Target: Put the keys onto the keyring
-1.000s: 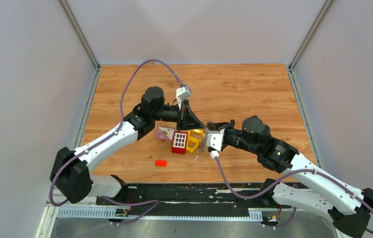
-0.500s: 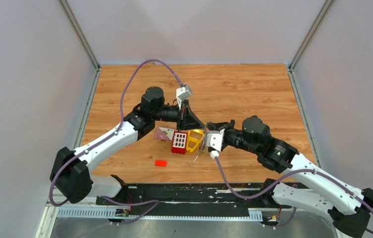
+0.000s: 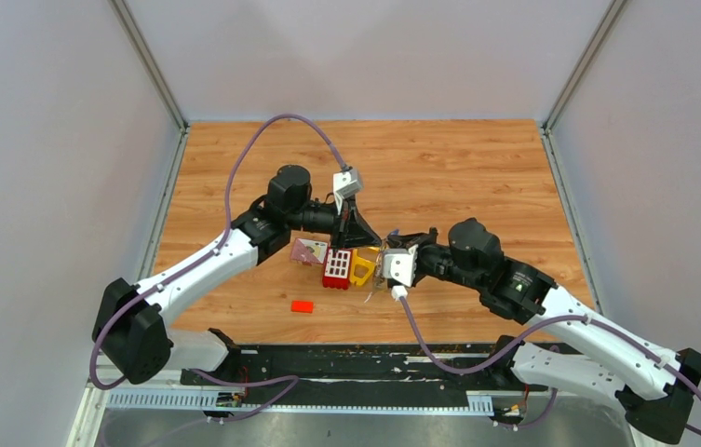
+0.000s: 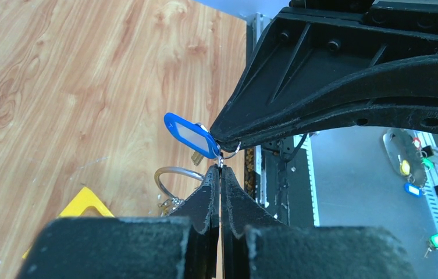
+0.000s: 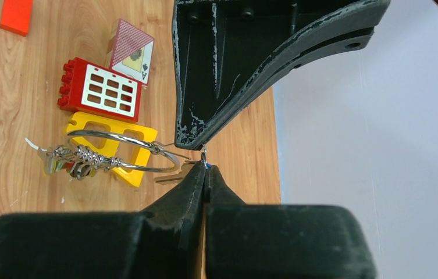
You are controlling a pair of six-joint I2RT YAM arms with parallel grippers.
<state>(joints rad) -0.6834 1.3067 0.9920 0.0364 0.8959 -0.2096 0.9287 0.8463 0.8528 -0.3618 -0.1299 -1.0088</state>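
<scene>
— Left gripper is clamped shut on the blue-tagged key by its little loop at mid-frame; right gripper, also shut, pinches that loop from opposite.
— And the keyring?
— Left of centre, hanging above a yellow frame on the tabletop; a red block and a playing card sit farther up.

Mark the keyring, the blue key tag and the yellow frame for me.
keyring (image 5: 111, 132), right wrist view, top arc of the wire.
blue key tag (image 4: 190, 135), left wrist view, middle of its label window.
yellow frame (image 5: 132, 174), right wrist view, its lower corner.
</scene>
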